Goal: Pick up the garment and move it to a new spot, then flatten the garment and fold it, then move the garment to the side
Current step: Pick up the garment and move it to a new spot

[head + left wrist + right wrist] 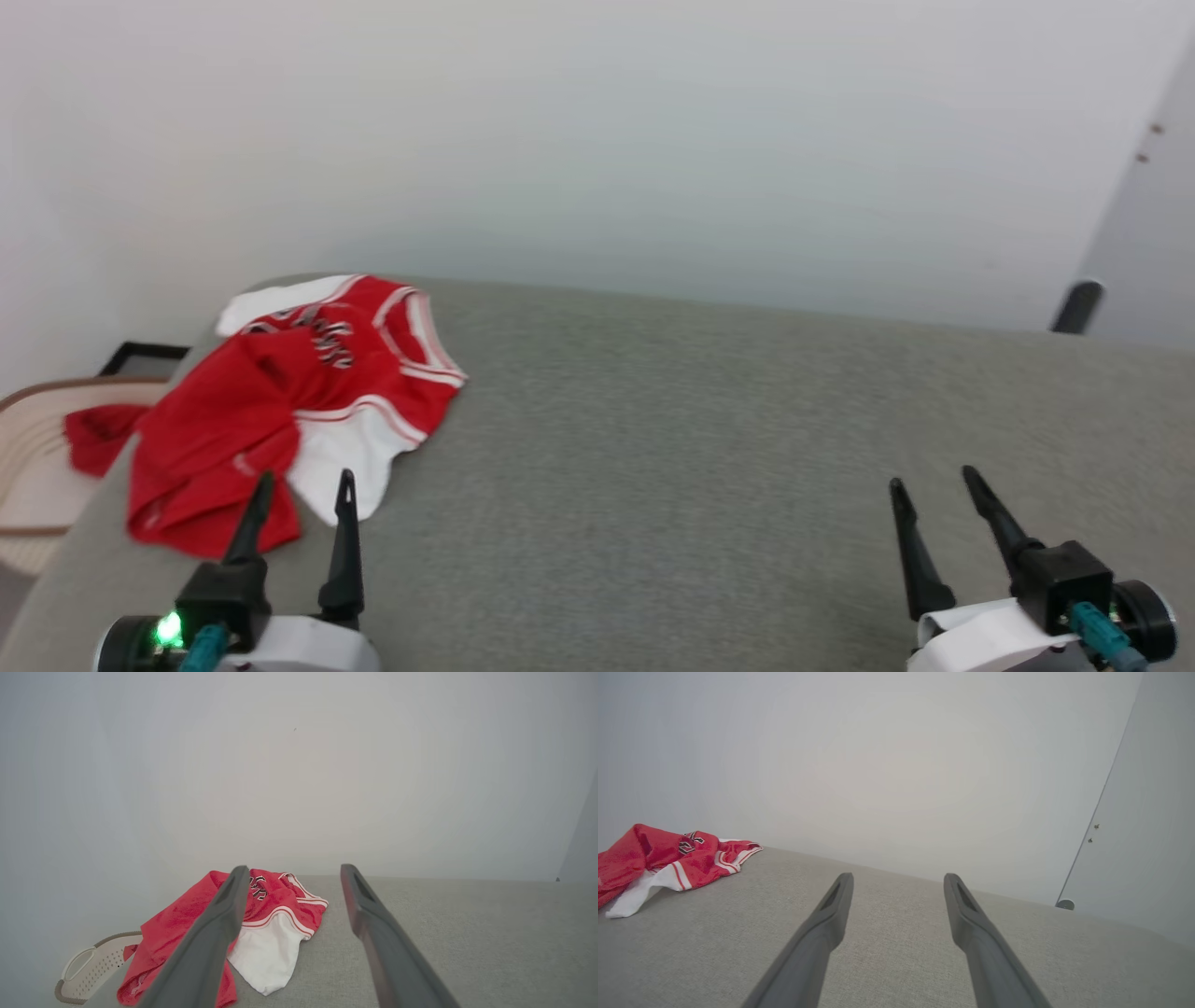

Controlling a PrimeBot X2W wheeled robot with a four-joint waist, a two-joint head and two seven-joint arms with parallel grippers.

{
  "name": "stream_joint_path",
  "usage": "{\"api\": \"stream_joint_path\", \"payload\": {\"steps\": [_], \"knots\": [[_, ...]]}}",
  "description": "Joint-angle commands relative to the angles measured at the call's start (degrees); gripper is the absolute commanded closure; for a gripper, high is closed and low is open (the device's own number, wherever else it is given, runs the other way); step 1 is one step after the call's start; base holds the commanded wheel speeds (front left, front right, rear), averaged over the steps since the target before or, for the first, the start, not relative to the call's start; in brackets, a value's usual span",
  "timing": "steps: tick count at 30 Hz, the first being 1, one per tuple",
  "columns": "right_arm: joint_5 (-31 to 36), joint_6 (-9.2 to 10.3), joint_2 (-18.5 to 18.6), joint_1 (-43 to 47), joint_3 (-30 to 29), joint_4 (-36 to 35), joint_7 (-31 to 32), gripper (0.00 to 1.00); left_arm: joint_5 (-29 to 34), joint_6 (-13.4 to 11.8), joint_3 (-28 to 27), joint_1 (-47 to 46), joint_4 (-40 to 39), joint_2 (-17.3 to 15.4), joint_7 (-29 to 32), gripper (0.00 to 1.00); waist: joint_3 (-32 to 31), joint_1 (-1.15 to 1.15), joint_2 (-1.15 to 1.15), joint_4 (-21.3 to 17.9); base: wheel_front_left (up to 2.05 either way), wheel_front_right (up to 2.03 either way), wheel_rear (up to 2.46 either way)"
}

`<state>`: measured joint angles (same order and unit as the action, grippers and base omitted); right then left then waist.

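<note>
The crumpled jersey [308,392] lay at the far-left corner of the grey surface [700,448], its long axis running away from the robot, collar farthest. The left gripper [306,476], near its hem, and the right gripper [933,476] stood spread, empty. A basket [33,467] holding red cloth [98,434] stood at its left.

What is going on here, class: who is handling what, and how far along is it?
A two-armed robot faces a crumpled red jersey lying at the left end of a grey fabric surface. Nothing is held yet. The left end effector hovers open at the jersey's near edge, and the right end effector hovers open over bare fabric further right. A pale basket beside that end has another red cloth in it.
</note>
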<state>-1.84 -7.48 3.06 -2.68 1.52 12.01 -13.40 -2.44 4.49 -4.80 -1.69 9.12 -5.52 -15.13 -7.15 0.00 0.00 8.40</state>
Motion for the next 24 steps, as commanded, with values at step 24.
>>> {"api": "stream_joint_path", "payload": {"steps": [24], "knots": [[-0.8, -0.02, 0.0, -4.4, 5.6, 4.1, -0.8, 0.0, -4.4, 1.5, -3.1, -8.2, 7.7, -4.1, 1.3, 0.0, 1.5, 0.0, 0.0, 9.0, 0.0, 0.0, 0.0]]}}
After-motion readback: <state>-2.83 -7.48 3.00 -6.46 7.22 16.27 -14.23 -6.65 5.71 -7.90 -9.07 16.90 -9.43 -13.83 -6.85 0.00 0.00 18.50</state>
